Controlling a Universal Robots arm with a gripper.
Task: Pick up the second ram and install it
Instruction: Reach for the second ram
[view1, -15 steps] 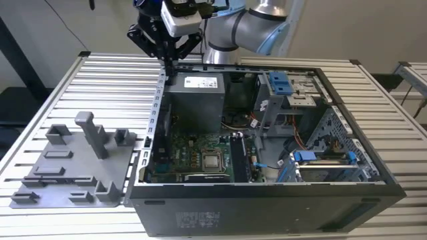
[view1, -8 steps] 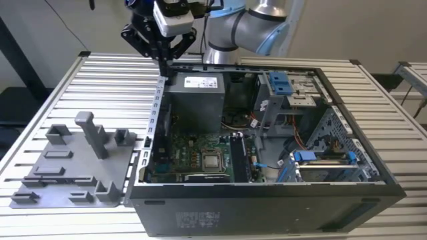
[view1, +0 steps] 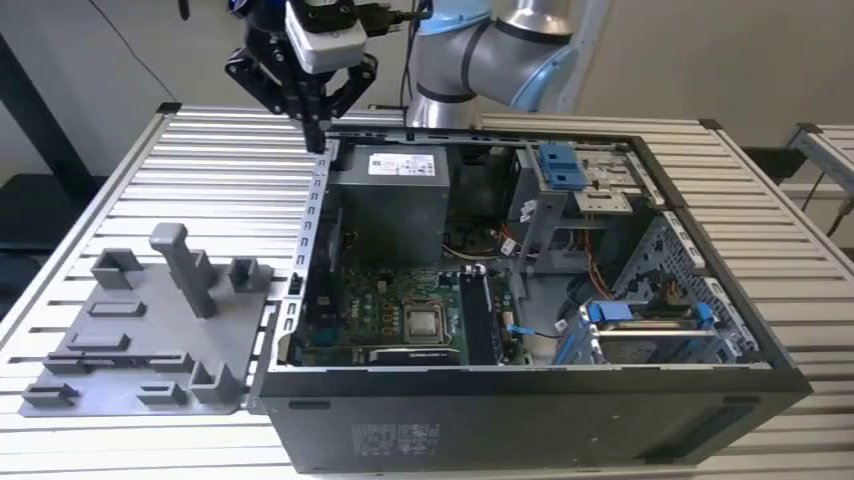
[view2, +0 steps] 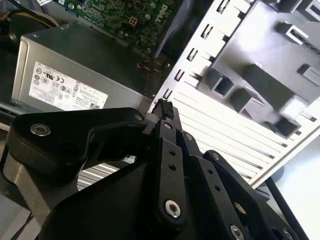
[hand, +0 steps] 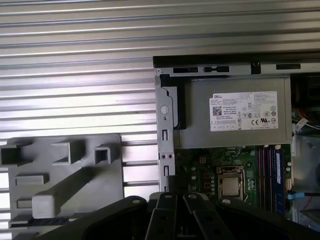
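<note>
My gripper (view1: 316, 135) hangs above the back corner of the open computer case (view1: 310, 200), towards the exterior view's left. Its black fingers (view2: 164, 131) taper together to one tip, shut, with nothing between them. Inside the case lies the green motherboard (view1: 380, 300) with its processor (view1: 424, 322). Beside the processor run the long memory slots (view1: 478, 312), seen as dark and bluish strips (hand: 272, 175) in the first wrist view. I cannot tell a ram stick from the slots there. The grey fixture plate (view1: 134, 330) with upright posts lies on the table beside the case, with a ram stick on it.
A grey power supply (view1: 394, 195) with a pale label fills the back of the case under the gripper. Drive cages with blue latches (view1: 561, 165) and cables sit at the exterior view's right. The case stands on a ribbed metal table (view1: 200, 170).
</note>
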